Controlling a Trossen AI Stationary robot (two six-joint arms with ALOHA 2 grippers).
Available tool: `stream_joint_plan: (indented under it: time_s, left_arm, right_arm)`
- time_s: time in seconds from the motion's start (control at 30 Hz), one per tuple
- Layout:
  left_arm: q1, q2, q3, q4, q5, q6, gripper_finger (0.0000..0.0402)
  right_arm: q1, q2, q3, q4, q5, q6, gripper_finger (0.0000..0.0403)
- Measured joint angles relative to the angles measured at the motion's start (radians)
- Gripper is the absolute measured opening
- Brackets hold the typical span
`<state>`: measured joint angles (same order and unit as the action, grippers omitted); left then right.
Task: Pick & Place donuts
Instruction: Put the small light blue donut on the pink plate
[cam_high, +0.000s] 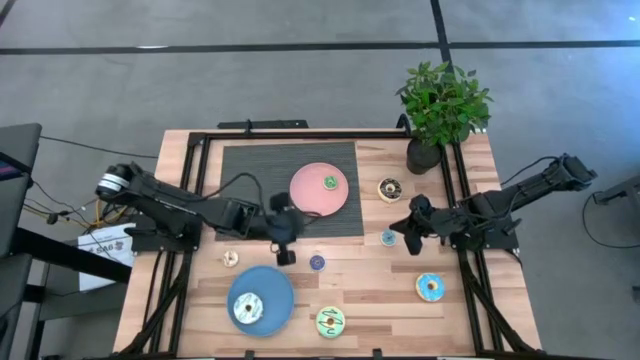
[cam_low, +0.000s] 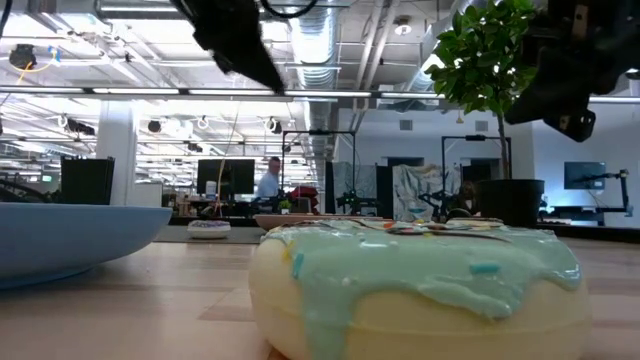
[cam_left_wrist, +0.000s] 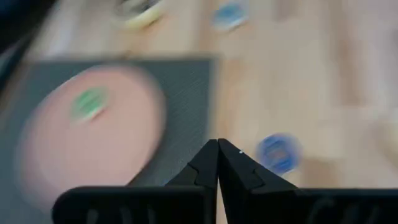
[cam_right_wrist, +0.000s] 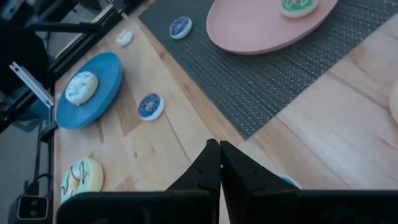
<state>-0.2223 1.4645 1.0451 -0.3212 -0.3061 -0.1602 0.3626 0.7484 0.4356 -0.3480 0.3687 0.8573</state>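
A green donut (cam_high: 329, 182) lies on the pink plate (cam_high: 310, 195), and a white one (cam_high: 247, 307) on the blue plate (cam_high: 275, 290). Loose on the wood lie a small purple donut (cam_high: 317, 262), a small cream one (cam_high: 231, 258), a lime one (cam_high: 330, 321), a brown one (cam_high: 389, 188), a small teal one (cam_high: 388, 238) and a light blue one (cam_high: 430, 287). My left gripper (cam_left_wrist: 217, 146) hangs shut and holds nothing above the mat's near edge, just left of the purple donut (cam_left_wrist: 278, 152). My right gripper (cam_right_wrist: 219, 146) is shut too, above the wood by the teal donut.
A dark ribbed mat (cam_high: 250, 170) lies under the pink plate. Another small blue donut (cam_right_wrist: 180, 27) rests on the mat near its near edge. A potted plant (cam_high: 440, 105) stands at the far right corner. Black frame rails (cam_high: 190, 200) run along the table's left and right sides.
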Motion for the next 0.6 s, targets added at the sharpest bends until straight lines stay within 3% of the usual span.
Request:
stream_joint_plan:
  time_s: [0.17, 0.27, 0.43, 0.6]
  left_arm:
    - [0.058, -0.096, -0.253, 0.374, 0.085, 0.074, 0.0000]
    - [0.093, -0.211, -0.374, 0.483, 0.125, 0.126, 0.0000]
    - [0.127, -0.422, -0.506, 0.476, 0.147, 0.201, 0.0000]
    - [0.158, -0.630, -0.552, 0.301, 0.174, 0.225, 0.0000]
  right_arm:
    - [-0.020, 0.034, 0.011, 0.124, 0.001, -0.085, 0.0000]
    - [-0.035, 0.100, 0.076, 0.141, 0.000, -0.163, 0.0000]
    - [-0.086, 0.291, 0.259, 0.007, 0.001, -0.156, 0.0000]
    - [-0.147, 0.507, 0.490, -0.367, -0.004, -0.019, 0.0000]
